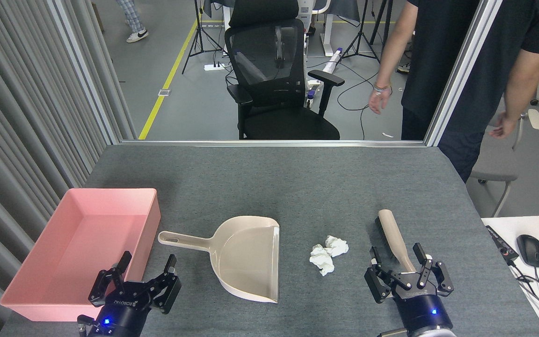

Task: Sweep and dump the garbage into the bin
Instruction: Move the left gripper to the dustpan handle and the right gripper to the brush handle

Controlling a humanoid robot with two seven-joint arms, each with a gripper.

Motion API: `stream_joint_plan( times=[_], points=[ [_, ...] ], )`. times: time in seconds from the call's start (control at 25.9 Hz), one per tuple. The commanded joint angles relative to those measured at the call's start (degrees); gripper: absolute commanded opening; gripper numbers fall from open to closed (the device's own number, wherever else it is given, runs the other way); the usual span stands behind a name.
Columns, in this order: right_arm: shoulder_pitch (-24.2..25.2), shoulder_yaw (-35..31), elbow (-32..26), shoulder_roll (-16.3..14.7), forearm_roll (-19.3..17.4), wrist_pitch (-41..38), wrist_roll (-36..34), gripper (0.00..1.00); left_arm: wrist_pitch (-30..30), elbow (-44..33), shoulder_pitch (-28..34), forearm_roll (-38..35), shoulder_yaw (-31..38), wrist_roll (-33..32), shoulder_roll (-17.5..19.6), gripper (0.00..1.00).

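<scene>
Two tissue wads [327, 253] lie just right of the dustpan [249, 257], whose handle points at the pink bin [80, 248]. Left gripper [147, 271] hovers released near that handle; right gripper [407, 270], fingers spread, hovers above the brush [393, 238] handle, gripping nothing.

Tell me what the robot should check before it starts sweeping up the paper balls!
1. Garbage out in the open on the table, between dustpan and brush: ok.
2. Dustpan empty, open mouth facing the garbage: ok.
3. Bin empty, sitting left of the dustpan handle: ok.
4. Left end effector open, holding nothing, close to the dustpan handle: ok.
5. Right end effector open above the brush handle, not touching it: ok.
6. Person standing behind the table's far edge, hands off the table: ok.
</scene>
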Motion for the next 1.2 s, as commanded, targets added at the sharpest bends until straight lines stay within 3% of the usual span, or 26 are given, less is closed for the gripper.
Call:
stream_joint_plan(
  times=[0.0,0.39,0.85,0.93,1.08,1.16],
  points=[
    [0.01,0.00,-0.42,-0.10,-0.03,-0.14,-0.02,0.98,-0.01,0.01,-0.06,-0.05,0.13,0.52,0.47,0.99],
    [0.10,0.00,-0.51,-0.19,-0.03,-0.14,0.24,0.98,0.61,0.01,-0.42,-0.13,0.13,0.70,1.53,0.99],
    [0.98,-5.36,-4.03,-3.26,-0.12,2.23,6.31,0.98,0.35,0.01,-12.02,4.00,1.01,1.31,1.09,0.99],
    [1.94,-7.12,-4.11,-3.97,-0.29,1.62,5.78,0.98,0.26,0.01,-13.86,10.15,0.92,1.31,0.83,0.99],
    [2.38,-10.63,-4.11,-4.05,-0.38,-0.75,5.52,0.98,1.05,0.01,-14.65,34.23,0.57,1.05,-1.63,0.99],
    [2.91,-10.98,-4.11,-4.05,-0.38,-1.72,4.29,0.98,0.87,0.01,-14.04,41.09,0.39,0.43,-2.51,0.99]
  ],
)
